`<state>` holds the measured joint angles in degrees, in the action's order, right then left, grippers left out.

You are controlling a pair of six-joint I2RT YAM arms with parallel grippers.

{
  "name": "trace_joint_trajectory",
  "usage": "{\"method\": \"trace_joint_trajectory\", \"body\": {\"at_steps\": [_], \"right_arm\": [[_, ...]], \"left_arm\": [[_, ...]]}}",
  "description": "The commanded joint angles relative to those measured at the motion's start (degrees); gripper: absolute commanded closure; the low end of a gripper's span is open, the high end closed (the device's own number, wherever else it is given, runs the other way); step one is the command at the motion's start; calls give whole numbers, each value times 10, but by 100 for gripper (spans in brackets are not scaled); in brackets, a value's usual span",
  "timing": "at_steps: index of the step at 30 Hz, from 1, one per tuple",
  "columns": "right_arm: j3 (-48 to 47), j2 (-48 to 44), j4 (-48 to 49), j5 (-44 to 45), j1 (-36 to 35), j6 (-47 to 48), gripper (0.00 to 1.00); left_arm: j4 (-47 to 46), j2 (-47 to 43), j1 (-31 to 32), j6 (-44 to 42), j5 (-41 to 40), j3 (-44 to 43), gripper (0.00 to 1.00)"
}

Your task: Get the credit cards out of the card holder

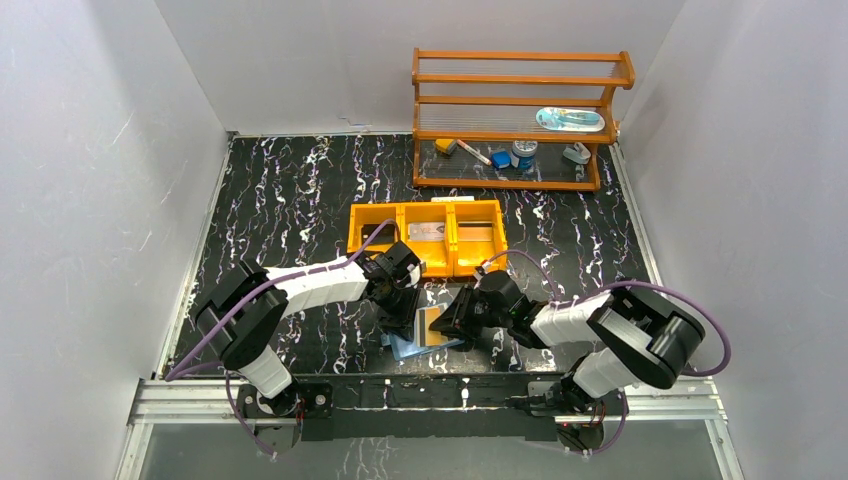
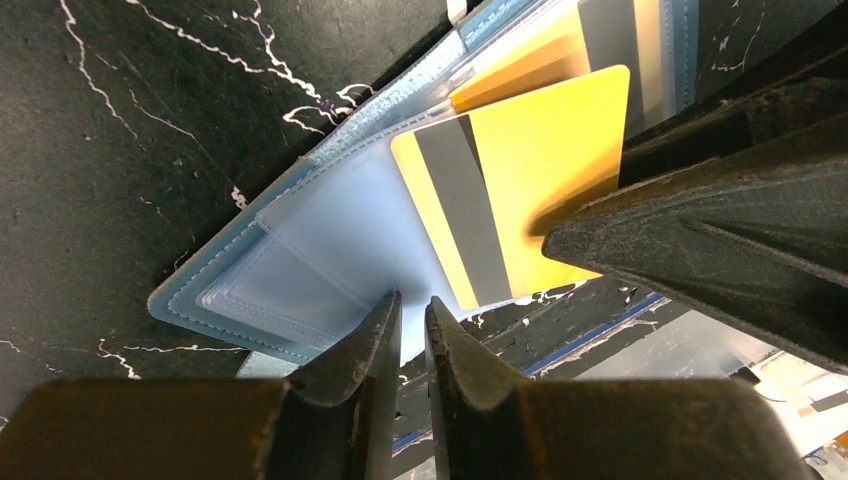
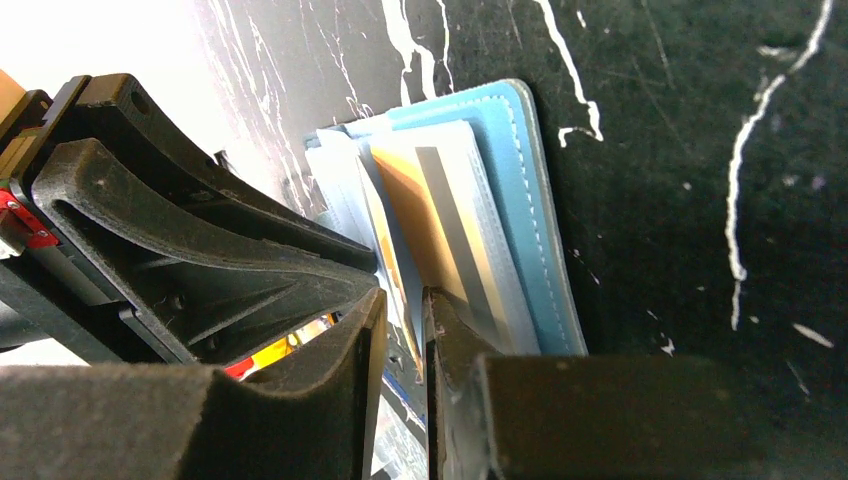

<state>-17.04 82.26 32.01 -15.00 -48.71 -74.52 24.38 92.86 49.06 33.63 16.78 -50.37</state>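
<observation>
The holder (image 1: 410, 348) lies open on the black marbled tabletop (image 1: 300, 200) near its front edge, just in front of the orange tray (image 1: 400, 207), with both arms bent in over it. The left end effector (image 2: 412, 308) has its jaws almost together, pinched on the holder's clear pocket edge. A yellow-orange card (image 2: 540, 170) with a grey stripe sticks partway out of a slot. The right end effector (image 3: 405, 305) sits at the card leaves, jaws a slit apart with thin edges in the slit. I can't tell whether it grips them.
</observation>
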Motion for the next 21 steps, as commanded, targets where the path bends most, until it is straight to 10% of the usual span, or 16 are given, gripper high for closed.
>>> {"method": "trace_joint_trajectory", "body": {"at_steps": [1, 12, 21], "right_arm": [[-5, 20, 32, -4, 2, 28, 73], [-21, -75, -110, 52, 3, 95, 99], [-70, -207, -243, 91, 6, 168, 100]], "left_arm": [[28, 35, 4, -14, -59, 29, 85], [38, 2, 4, -6, -90, 23, 85], [62, -24, 3, -29, -142, -3, 84]]}}
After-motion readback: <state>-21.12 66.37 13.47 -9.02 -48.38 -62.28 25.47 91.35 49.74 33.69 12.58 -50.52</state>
